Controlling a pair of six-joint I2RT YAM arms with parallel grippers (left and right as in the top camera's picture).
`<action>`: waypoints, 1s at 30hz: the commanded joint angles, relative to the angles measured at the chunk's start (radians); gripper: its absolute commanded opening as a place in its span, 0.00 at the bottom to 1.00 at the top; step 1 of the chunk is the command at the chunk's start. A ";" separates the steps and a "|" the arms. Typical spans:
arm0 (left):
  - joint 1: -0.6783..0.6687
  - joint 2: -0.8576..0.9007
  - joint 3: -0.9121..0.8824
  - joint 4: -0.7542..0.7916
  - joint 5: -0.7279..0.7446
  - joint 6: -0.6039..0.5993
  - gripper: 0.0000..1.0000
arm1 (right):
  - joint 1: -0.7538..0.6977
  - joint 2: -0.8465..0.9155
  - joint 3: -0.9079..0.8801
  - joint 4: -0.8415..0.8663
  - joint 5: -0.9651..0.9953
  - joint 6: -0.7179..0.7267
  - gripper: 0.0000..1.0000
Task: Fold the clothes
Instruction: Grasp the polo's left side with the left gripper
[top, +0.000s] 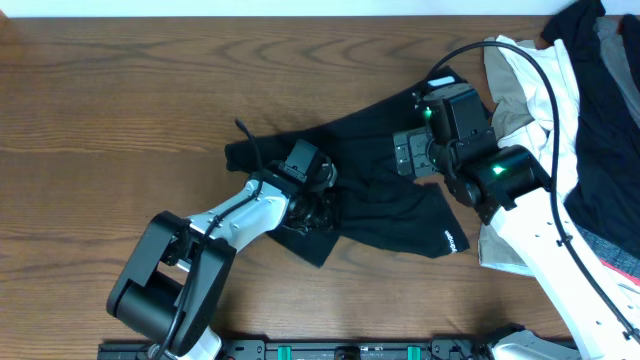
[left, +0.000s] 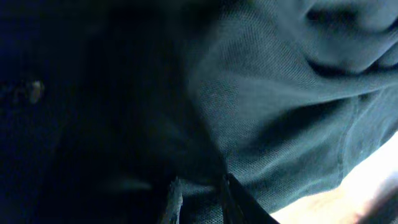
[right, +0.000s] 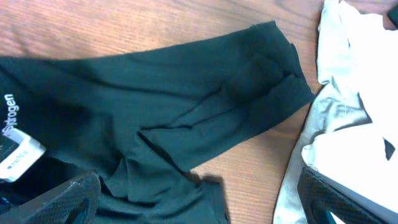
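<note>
Wood table (top: 120, 90) from overhead: black polo shirt (top: 385, 205) crumpled mid-frame, white and beige garments (top: 505, 105) piled upper right. Left gripper (top: 318, 200) is down in the shirt's lower-left folds, and right gripper (top: 410, 155) hovers over its upper right. Left wrist: dark cloth fills nearly everything, narrow fingers (left: 227, 196) pinching a fold. Right wrist: jaws spread wide, nothing between them, shirt lying across the wood below.

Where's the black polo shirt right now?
In the overhead view, the black polo shirt lies crumpled on the table, the left pincer on its left part and white garments beside its right end.
</note>
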 joint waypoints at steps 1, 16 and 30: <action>0.024 0.022 -0.011 -0.061 -0.011 -0.045 0.25 | -0.015 -0.008 0.003 -0.010 0.008 -0.008 0.99; 0.456 0.001 -0.011 -0.349 -0.267 0.102 0.25 | -0.053 -0.008 0.003 -0.127 0.007 -0.006 0.99; 0.932 0.000 0.204 -0.286 -0.134 0.102 0.33 | -0.053 -0.008 0.003 -0.160 0.007 0.019 0.99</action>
